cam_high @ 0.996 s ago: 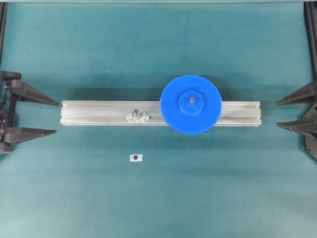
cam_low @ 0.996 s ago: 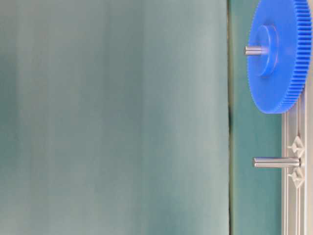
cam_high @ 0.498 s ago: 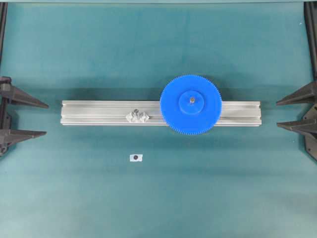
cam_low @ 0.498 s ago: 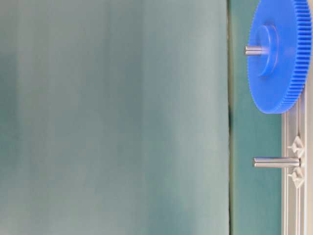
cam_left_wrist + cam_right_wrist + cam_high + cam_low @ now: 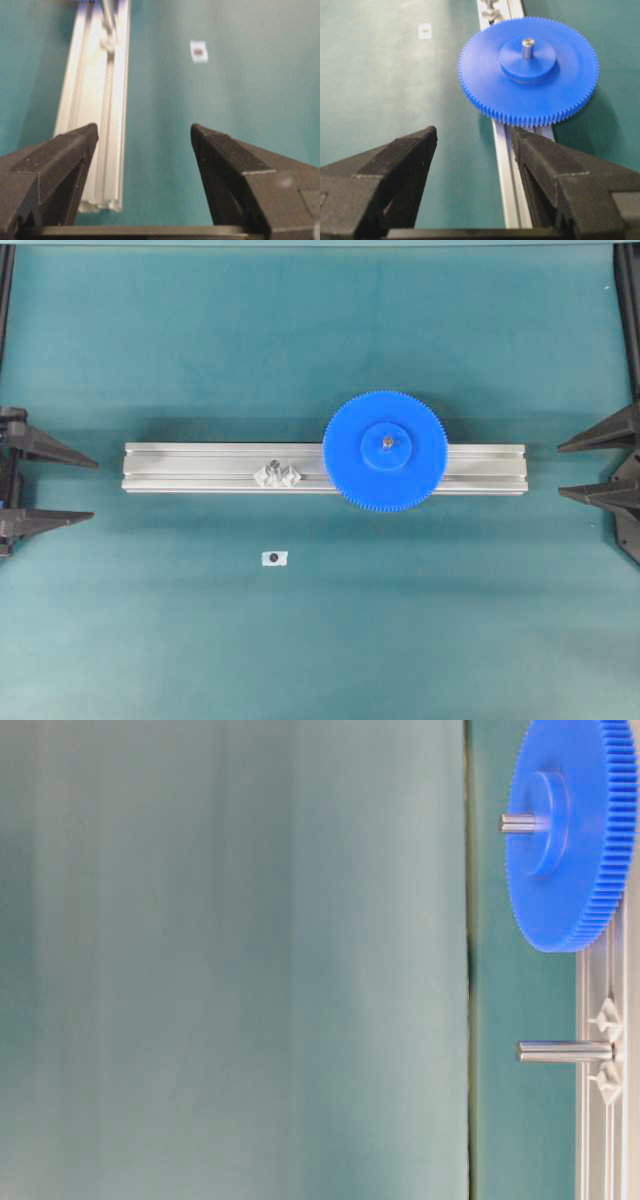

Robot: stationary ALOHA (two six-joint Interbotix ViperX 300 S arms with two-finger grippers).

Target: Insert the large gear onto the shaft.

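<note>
Large gear (image 5: 385,451): seated on shaft (image 5: 386,441), insertion judged complete; left gripper (image 5: 88,486) drawn back, spread wide, empty; right gripper (image 5: 562,470) likewise wide, unmoved

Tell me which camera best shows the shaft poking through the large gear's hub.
The right wrist view: the shaft stands up clearly from the large gear. Table-level shows it in profile at the frame's edge, overhead only as a dot, and left wrist misses it.
</note>
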